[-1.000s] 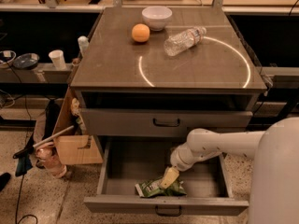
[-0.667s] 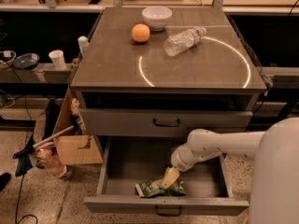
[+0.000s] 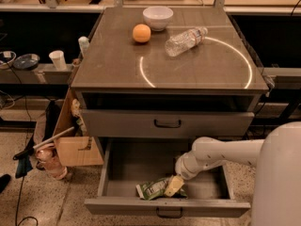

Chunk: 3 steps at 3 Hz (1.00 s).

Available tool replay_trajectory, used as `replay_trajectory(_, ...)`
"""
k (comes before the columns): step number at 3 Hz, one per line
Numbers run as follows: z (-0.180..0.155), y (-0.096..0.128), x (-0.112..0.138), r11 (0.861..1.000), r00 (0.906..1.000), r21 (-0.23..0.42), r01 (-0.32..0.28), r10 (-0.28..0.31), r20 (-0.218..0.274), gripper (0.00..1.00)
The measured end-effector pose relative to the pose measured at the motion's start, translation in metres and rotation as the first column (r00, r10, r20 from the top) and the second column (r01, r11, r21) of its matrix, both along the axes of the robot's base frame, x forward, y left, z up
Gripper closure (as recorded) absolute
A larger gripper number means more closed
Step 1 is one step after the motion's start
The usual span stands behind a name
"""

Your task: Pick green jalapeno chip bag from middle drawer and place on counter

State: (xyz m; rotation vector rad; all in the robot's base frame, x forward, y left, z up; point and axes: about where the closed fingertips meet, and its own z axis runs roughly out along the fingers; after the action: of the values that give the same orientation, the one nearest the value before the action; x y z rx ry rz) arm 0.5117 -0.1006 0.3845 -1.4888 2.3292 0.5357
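The green jalapeno chip bag (image 3: 153, 189) lies crinkled on the floor of the open middle drawer (image 3: 136, 161), near its front panel. My gripper (image 3: 174, 186) reaches down into the drawer from the right on the white arm and sits at the bag's right end, touching or overlapping it. The counter (image 3: 117, 65) with its bright ring line tops the cabinet above.
On the counter lie a clear plastic water bottle (image 3: 185, 41), an orange (image 3: 141, 33) and a white bowl (image 3: 157, 17). A closed grey drawer (image 3: 167, 123) sits above the open one. A cardboard box (image 3: 75, 145) and clutter stand at the cabinet's left. The robot's white body (image 3: 280, 178) fills the lower right.
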Motion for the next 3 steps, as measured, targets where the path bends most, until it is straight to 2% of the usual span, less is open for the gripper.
replay_trajectory(1, -0.0064, 0.0012, 0.0005, 1.000, 1.0000, 0.004, 0.000, 0.001, -0.009, 0.00)
replay_trajectory(2, -0.0069, 0.0014, 0.0005, 1.000, 1.0000, 0.004, -0.001, 0.001, -0.009, 0.16)
replay_trajectory(3, -0.0069, 0.0014, 0.0005, 1.000, 1.0000, 0.004, -0.001, 0.001, -0.009, 0.39)
